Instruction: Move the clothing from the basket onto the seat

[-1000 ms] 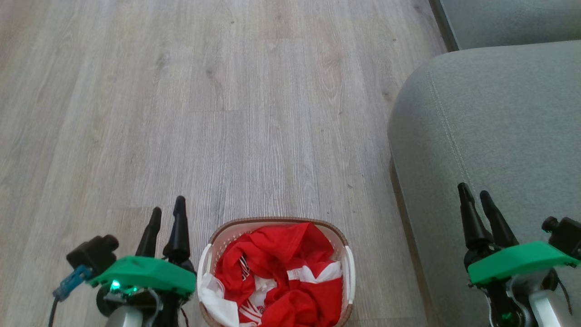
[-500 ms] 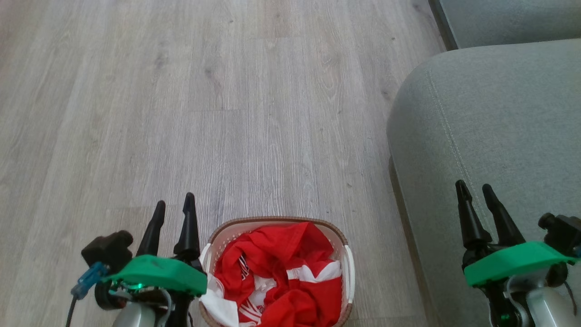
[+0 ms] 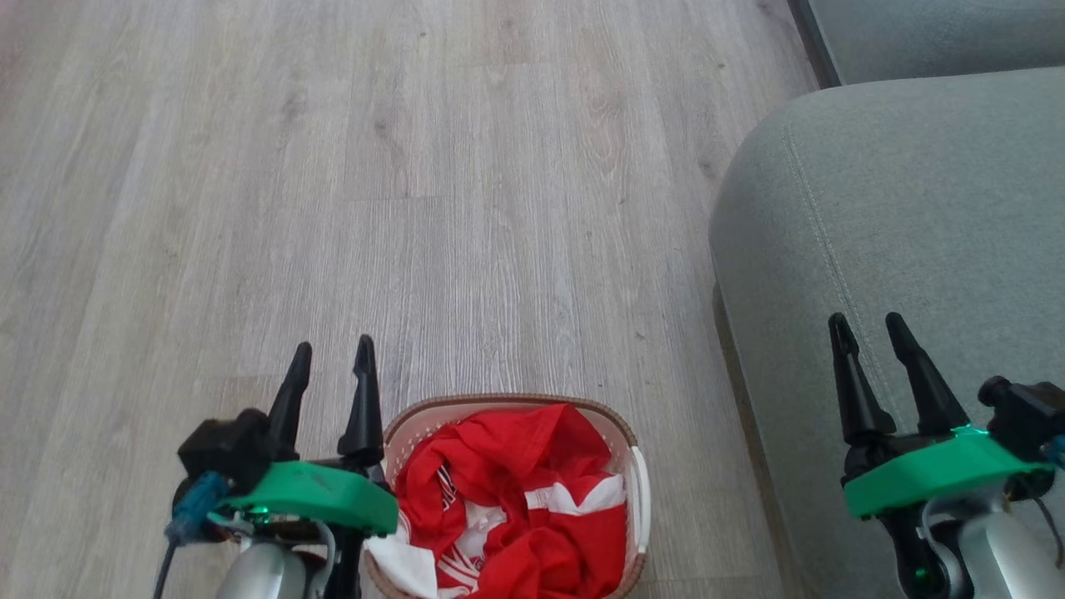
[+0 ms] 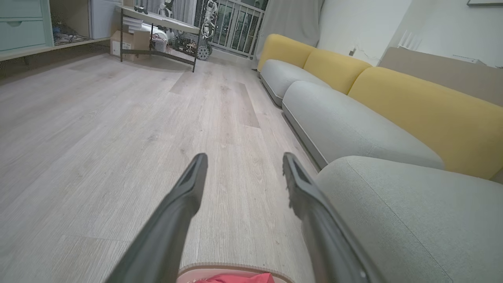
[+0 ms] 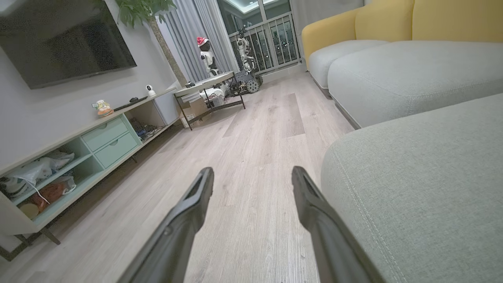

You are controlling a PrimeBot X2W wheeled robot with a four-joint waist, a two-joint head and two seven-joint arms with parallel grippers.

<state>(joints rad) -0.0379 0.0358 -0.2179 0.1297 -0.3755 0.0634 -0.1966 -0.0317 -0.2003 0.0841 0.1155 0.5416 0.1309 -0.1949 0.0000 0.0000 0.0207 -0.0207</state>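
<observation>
The left end effector [image 3: 334,343] hangs with its two dark fingers spread and empty. Just to its right, the basket [image 3: 504,400] sits on the wooden floor [image 3: 416,166], heaped with the red clothing [image 3: 516,499]. The right end effector [image 3: 865,318], fingers also spread and empty, hovers over the near part of the grey-green seat [image 3: 932,191], with the basket well to its left.

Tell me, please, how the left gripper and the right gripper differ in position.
The left gripper shows against the floor, close beside the basket; the right gripper shows against the seat, well away from the basket. In the head view the left gripper's tips lie lower than the right gripper's. Both are open and empty.
</observation>
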